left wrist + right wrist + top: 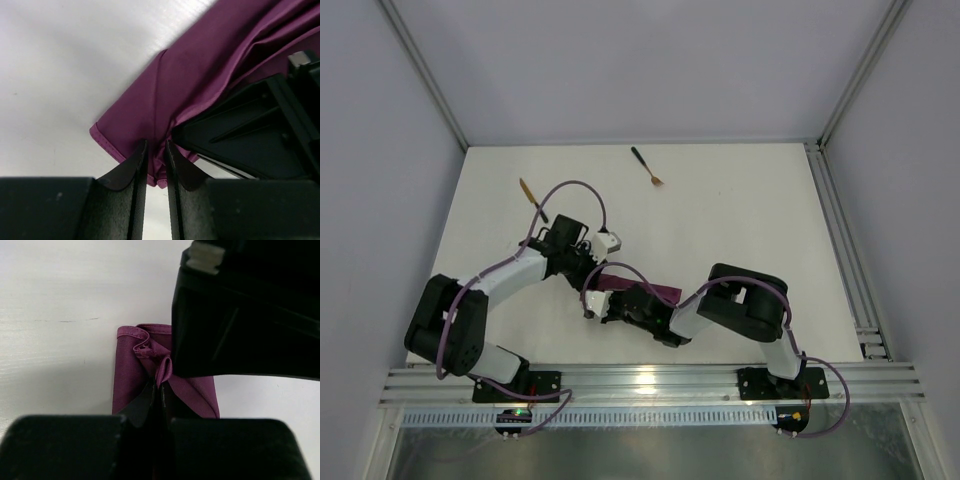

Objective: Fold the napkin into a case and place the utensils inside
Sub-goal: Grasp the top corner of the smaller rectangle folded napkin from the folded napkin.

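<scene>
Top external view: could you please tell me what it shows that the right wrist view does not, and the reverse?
Only the top view shows the knife and fork lying apart on the far half of the table. Only the right wrist view shows the right gripper shut on a bunched fold of cloth, with the stitched hem up close. Both show the purple napkin, folded narrow, lying on the white table.
</scene>
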You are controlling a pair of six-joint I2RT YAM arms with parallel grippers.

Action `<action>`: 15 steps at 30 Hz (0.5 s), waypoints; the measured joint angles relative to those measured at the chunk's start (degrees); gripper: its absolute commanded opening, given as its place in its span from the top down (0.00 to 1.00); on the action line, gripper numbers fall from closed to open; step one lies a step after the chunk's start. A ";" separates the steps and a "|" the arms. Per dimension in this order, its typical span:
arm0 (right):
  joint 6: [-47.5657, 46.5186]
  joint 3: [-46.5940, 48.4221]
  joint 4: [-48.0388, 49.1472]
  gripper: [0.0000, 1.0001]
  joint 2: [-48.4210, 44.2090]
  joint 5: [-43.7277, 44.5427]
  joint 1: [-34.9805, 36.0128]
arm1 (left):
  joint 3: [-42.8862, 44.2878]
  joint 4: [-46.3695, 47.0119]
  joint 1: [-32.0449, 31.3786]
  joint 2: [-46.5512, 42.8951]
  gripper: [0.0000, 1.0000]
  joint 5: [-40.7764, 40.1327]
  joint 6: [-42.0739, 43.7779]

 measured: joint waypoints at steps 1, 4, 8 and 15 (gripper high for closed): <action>0.00 0.07 -0.09 0.96 0.00 -0.07 0.00 | -0.55 0.52 -0.37 0.04 0.79 -1.62 0.11; 0.00 0.13 -0.22 0.96 -0.02 -0.28 -0.02 | -2.16 3.02 -1.60 0.04 0.77 -5.64 0.46; 0.07 0.13 -0.22 0.96 -0.02 -0.83 -0.07 | -4.02 5.53 -3.69 -0.04 0.72 -9.62 1.42; 0.31 0.11 -0.31 0.96 -0.17 -2.05 -0.48 | -4.31 6.86 -4.63 -1.49 0.57 -12.39 1.25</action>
